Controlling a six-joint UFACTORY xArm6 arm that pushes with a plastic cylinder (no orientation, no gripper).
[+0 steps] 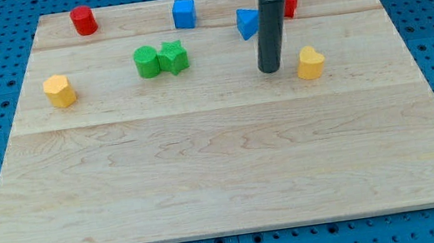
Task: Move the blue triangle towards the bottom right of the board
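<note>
The blue triangle [247, 23] lies near the view's top, right of centre, partly hidden behind my rod. My tip [270, 70] rests on the board just below the triangle and slightly to its right, apart from it. A yellow block [309, 62] sits close to the tip's right. A red block [291, 4] shows partly behind the rod, right of the triangle.
A blue cube [183, 13] and a red cylinder [84, 21] stand near the top edge. Two green blocks [161, 59] touch each other left of centre. A yellow hexagonal block [59, 91] sits at the left. The wooden board [226, 187] lies on a blue pegboard.
</note>
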